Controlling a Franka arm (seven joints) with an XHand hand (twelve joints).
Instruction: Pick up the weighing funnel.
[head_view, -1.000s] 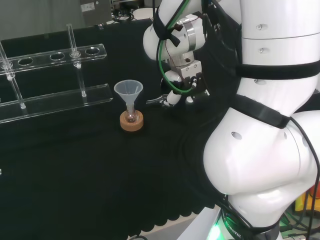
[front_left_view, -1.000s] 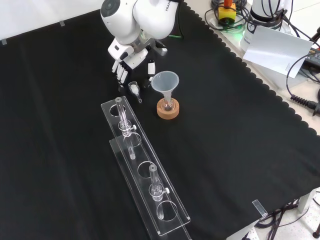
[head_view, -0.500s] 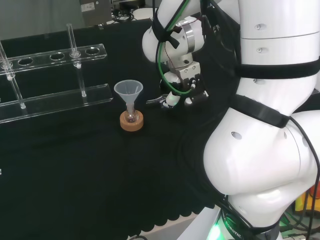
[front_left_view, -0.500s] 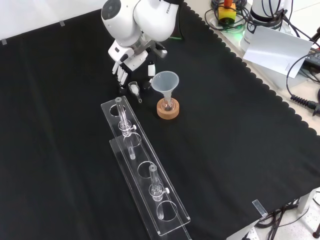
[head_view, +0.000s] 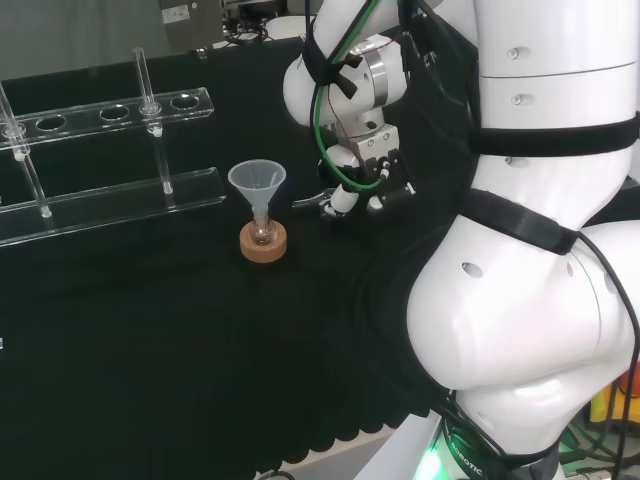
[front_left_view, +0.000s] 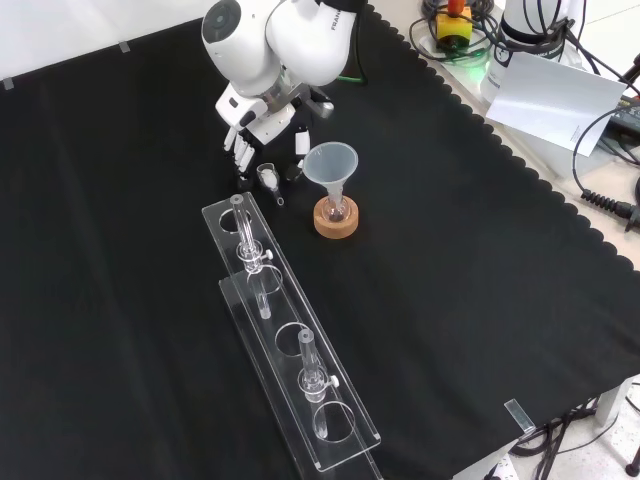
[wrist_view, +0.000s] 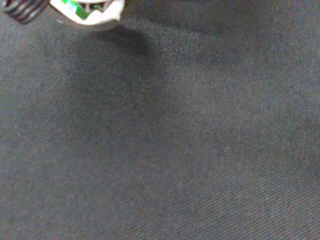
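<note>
In the front view we saw the hand (front_left_view: 265, 125) low over the counter (front_left_view: 120, 250), its fingers (front_left_view: 240, 152) straight and spread, holding nothing. The weighing funnel (front_left_view: 268, 179) lay on the counter just beside the fingertips, left of the funnel (front_left_view: 331, 163).

The cloth (wrist_view: 190, 150) is black, matt and finely woven. The arm's links (head_view: 520, 330) are glossy white plastic. The weighing funnel (front_left_view: 268, 178) and the rack (front_left_view: 292, 375) are clear and shiny. The stand (front_left_view: 335, 226) is cork.
</note>
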